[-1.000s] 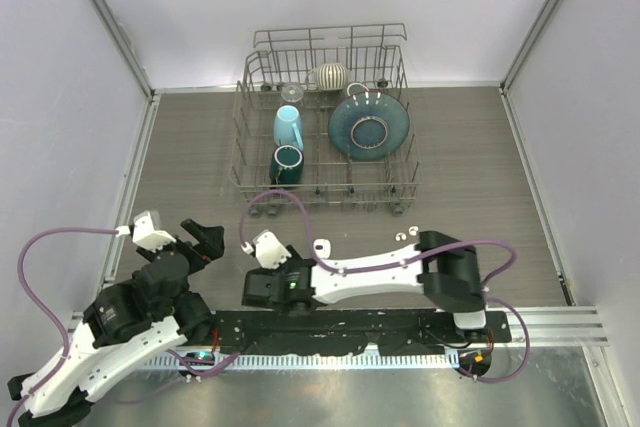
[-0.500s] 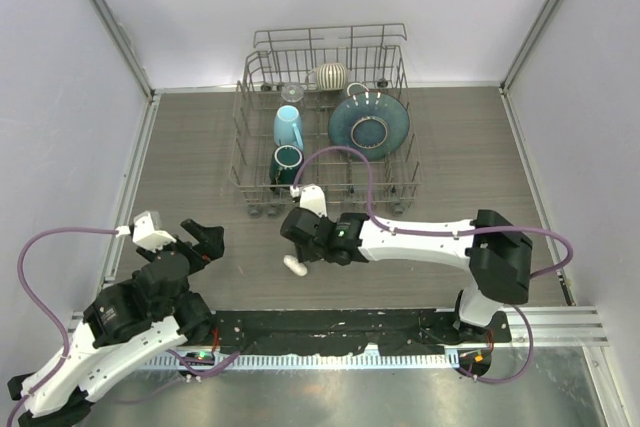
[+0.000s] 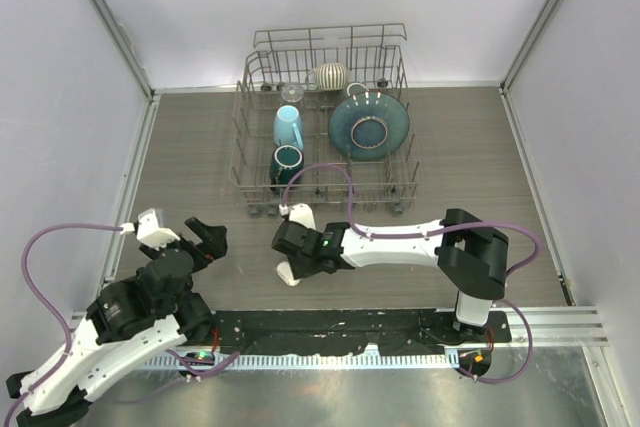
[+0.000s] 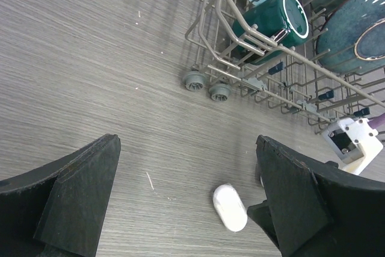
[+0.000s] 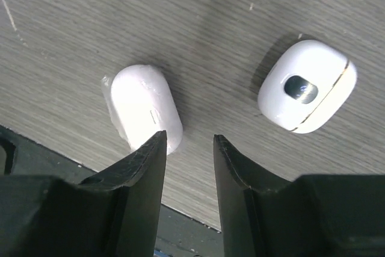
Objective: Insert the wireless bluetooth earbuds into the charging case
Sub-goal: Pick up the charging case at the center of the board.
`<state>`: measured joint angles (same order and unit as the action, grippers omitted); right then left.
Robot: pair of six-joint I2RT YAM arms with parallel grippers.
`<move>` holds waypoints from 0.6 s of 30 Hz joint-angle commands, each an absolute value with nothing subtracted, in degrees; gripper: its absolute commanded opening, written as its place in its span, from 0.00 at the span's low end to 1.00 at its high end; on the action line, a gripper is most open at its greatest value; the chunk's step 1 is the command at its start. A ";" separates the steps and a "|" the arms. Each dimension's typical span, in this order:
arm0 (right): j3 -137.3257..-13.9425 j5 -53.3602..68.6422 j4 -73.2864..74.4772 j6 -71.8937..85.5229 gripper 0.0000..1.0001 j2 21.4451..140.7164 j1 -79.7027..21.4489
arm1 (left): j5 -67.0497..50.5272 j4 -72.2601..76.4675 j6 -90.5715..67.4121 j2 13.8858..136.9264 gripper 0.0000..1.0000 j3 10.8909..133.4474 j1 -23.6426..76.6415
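Observation:
Two white charging cases lie on the wooden table near its front edge. The oblong case point(image 5: 144, 106) point(image 4: 230, 207) point(image 3: 290, 272) lies flat and closed. A rounder case point(image 5: 307, 85) with a dark metallic spot lies to its right. My right gripper point(image 5: 189, 139) point(image 3: 291, 251) hovers just above them, open to a narrow gap over bare table. Its left fingertip overlaps the oblong case's edge, and nothing is between the jaws. My left gripper point(image 4: 186, 138) point(image 3: 203, 239) stands wide open, to the left of the oblong case. The earbuds are hidden in every view.
A wire dish rack point(image 3: 325, 127) stands at the back with a light blue cup point(image 3: 288, 127), a teal mug point(image 3: 287, 162), a dark blue plate point(image 3: 368, 127) and a ribbed bowl point(image 3: 330, 75). Its wheels point(image 4: 207, 85) are close behind the cases. The arms' black base rail point(image 3: 340, 327) borders the near edge.
My right arm swung from near the base rail out toward the rack, then settled low over the cases. Its jaws narrowed. The left arm barely moved.

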<state>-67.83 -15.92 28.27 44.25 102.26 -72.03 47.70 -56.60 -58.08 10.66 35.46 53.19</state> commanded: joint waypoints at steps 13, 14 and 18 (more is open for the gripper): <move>-72.24 -10.99 22.85 40.87 0.71 103.08 -73.21 | 48.52 -54.49 -58.36 10.63 1.00 36.12 53.35; -72.59 -10.99 23.03 40.61 0.73 103.62 -73.21 | 48.52 -54.49 -58.45 10.37 1.00 36.12 53.35; -75.14 -10.99 23.73 39.20 0.74 106.61 -73.21 | 48.60 -54.93 -58.53 9.93 1.00 36.21 53.44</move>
<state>-71.61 -11.66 24.99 41.67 104.14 -73.03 47.44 -56.38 -58.11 10.72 35.46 53.19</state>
